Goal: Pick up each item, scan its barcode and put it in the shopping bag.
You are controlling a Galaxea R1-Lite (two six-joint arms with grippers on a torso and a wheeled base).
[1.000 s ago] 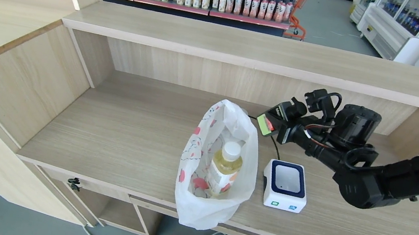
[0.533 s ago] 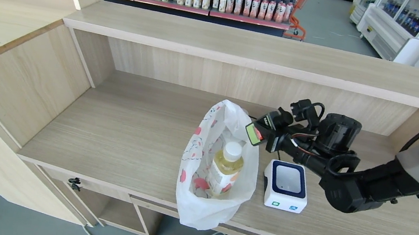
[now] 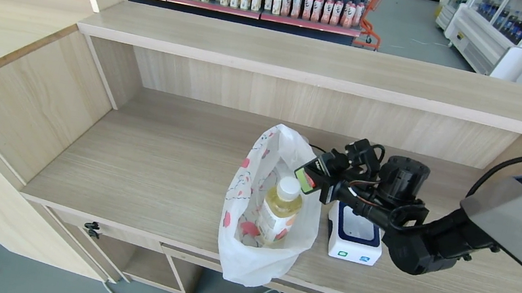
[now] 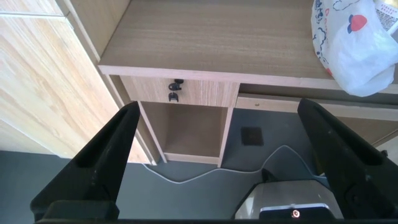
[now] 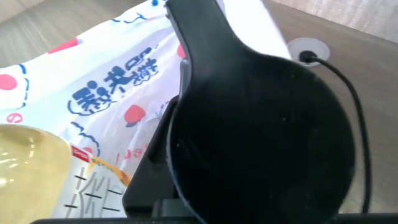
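Small dark item (image 3: pixel 308 181) with green-and-red face clamped in right gripper (image 3: pixel 315 178) — held at the rim of shopping bag (image 3: pixel 243 250), left of scanner (image 3: pixel 355 244). White red-printed shopping bag standing at front edge of table (image 3: pixel 157 166), bottle (image 3: pixel 281 207) of yellow liquid upright inside. Scanner just beside shopping bag. High in front of table edge, left gripper (image 4: pixel 217 112) — fingers spread apart.
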